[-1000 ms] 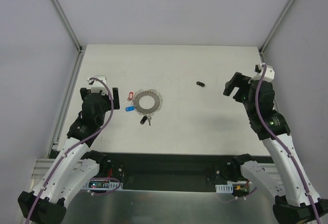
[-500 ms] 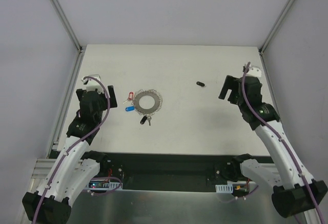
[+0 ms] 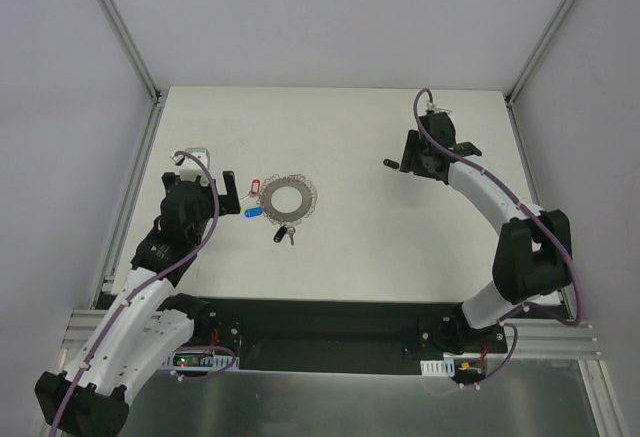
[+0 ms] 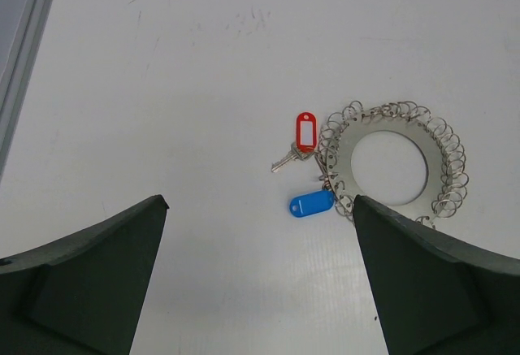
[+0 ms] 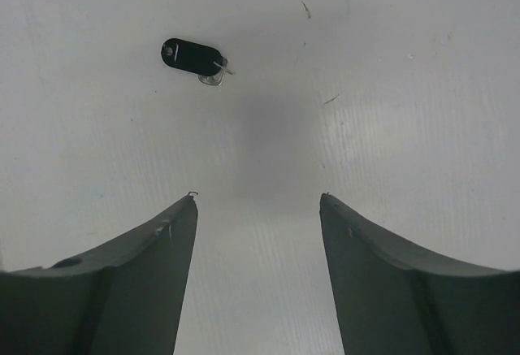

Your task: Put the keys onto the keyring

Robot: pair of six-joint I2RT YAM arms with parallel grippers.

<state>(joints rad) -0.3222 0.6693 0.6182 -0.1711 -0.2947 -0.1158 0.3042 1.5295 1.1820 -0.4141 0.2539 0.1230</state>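
Observation:
The keyring (image 3: 271, 195) is a flat grey ring with wire loops, a red tag (image 3: 253, 188) and a blue tag (image 3: 253, 211). It lies left of the table's centre and also shows in the left wrist view (image 4: 349, 148). One black key (image 3: 281, 233) lies just in front of the ring. The other black key (image 3: 390, 164) lies alone at centre right and shows in the right wrist view (image 5: 192, 53). My left gripper (image 3: 231, 193) (image 4: 258, 201) is open and empty, just left of the tags. My right gripper (image 3: 408, 152) (image 5: 258, 196) is open and empty, just right of the lone key.
A small silver key (image 4: 283, 160) hangs from the red tag (image 4: 305, 132), with the blue tag (image 4: 311, 202) below it. Aluminium frame rails (image 3: 128, 207) run along the table's left and right sides. Grey walls enclose the table.
My right arm has swung left and away from its base, bringing its open gripper up beside the lone black key. My left gripper has shifted only slightly near the tags.

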